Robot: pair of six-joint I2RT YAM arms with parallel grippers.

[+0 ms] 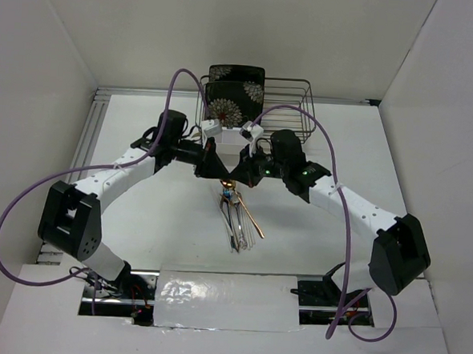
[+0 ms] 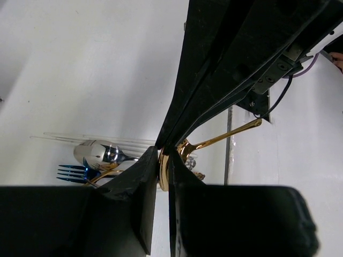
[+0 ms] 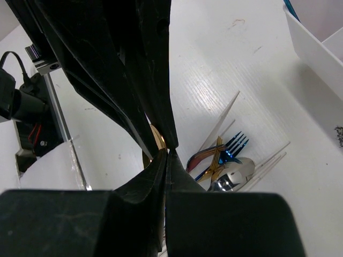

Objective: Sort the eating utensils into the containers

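Gold spoon (image 2: 225, 136) sits clamped in the left hand (image 2: 163, 156) (handle jutting sideways).

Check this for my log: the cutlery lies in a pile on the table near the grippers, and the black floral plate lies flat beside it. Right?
Not quite. The black floral plate does not lie flat beside the pile; it stands propped in the wire rack at the far edge of the table, as the top external view shows. The rest is right.
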